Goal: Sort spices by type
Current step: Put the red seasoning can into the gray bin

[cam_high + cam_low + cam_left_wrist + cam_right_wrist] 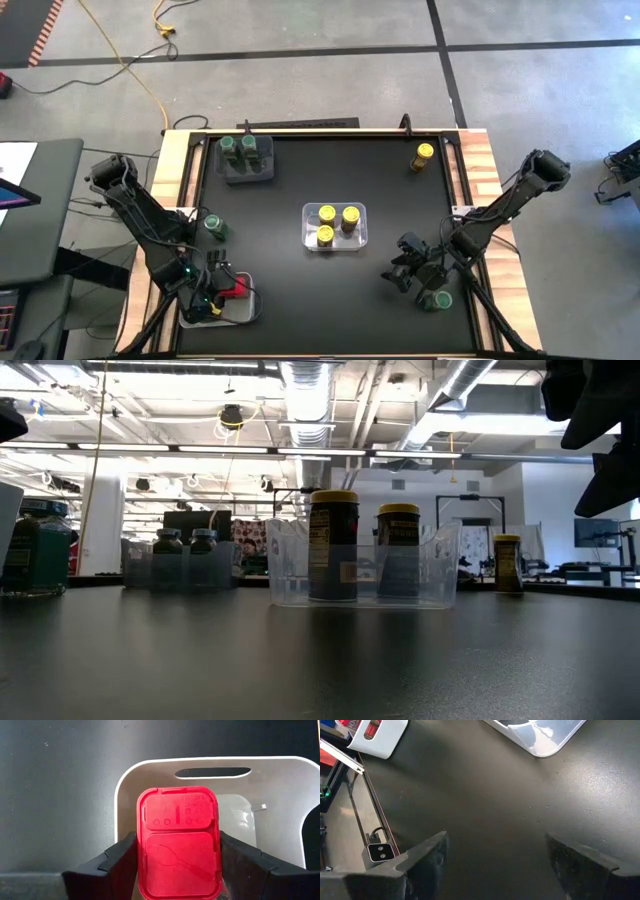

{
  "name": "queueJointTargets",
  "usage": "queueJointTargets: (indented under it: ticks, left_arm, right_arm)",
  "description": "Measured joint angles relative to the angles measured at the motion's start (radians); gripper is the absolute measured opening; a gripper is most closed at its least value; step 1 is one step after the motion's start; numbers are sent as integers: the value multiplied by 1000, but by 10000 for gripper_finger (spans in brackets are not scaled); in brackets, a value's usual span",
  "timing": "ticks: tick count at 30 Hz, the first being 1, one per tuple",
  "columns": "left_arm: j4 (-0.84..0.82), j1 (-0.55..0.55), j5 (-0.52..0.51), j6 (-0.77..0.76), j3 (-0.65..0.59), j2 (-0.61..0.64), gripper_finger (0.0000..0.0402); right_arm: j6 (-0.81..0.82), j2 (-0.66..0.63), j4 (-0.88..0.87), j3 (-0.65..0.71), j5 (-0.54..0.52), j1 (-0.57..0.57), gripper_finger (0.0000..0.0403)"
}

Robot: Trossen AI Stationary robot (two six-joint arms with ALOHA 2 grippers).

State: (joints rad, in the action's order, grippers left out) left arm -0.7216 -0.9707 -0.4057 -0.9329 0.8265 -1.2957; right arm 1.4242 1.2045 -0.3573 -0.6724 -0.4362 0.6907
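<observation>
Bright overhead ceiling lights, dark matte table (300, 290)

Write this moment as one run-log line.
left gripper: around red-topped jar over white bin | right gripper: open, empty

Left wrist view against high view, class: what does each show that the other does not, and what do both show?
Only the left wrist view shows the red-topped jar's flip-lid detail and the left gripper's fingers at its sides. Only the high view shows the clear bin holding three yellow-lidded jars, the grey bin with two green-lidded jars, and the right gripper, open. Both show the white bin and the black table.
</observation>
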Motion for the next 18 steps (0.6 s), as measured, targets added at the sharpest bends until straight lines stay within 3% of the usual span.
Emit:
queueJointTargets:
  ticks: [18]
  left_arm:
    - [2, 0, 8, -14, 0, 0, 240]
  right_arm:
    - [-1, 0, 0, 0, 0, 0, 356]
